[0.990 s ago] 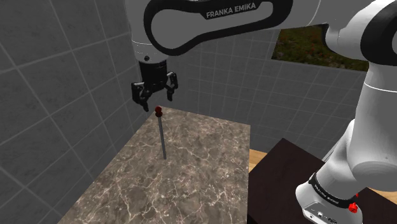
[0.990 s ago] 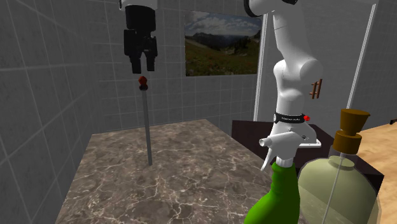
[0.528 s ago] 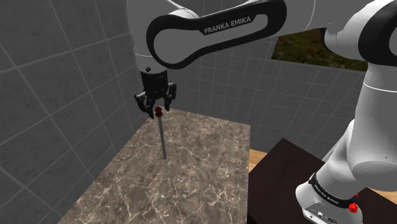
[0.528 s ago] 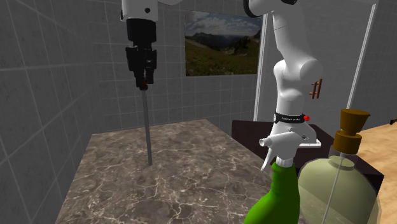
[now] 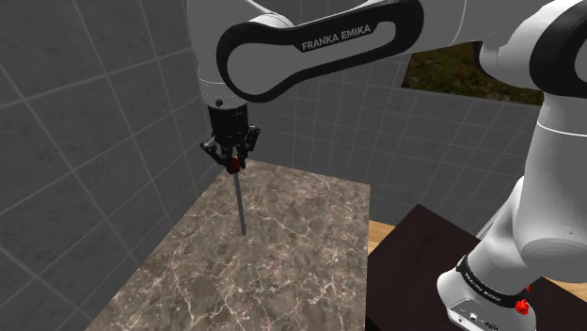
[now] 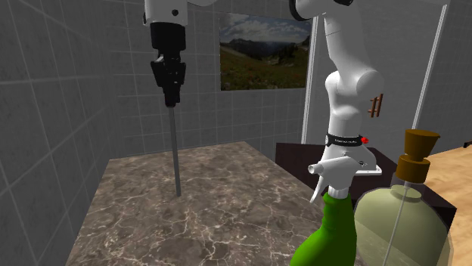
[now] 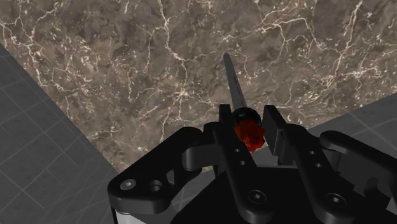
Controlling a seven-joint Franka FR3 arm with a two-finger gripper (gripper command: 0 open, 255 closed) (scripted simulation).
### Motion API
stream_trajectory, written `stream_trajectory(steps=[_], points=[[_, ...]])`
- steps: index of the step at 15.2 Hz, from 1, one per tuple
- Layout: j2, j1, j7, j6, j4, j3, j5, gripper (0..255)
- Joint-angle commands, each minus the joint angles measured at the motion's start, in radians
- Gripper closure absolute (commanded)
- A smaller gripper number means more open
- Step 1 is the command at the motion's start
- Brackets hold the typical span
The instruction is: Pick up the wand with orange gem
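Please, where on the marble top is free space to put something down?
The marble top is bare between the wand and its edge by the dark stand, and across the whole near end in the shoulder view. It is crowded at the wand, with the gripper at its tip.

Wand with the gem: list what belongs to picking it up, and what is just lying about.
Job:
wand, upright on the marble table
its red-orange gem
gripper, closed around the gem end

Lying about:
green spray bottle
corked glass jug
landscape picture on the wall
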Motion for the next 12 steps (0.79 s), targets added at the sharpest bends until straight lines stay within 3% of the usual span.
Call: stream_trajectory(steps=[1, 12], points=[[-0.001, 0.000, 0.000, -0.001, 0.000, 0.000, 0.000, 255], [-0.004, 0.010, -0.010, -0.148, 0.144, 0.005, 0.006, 255]])
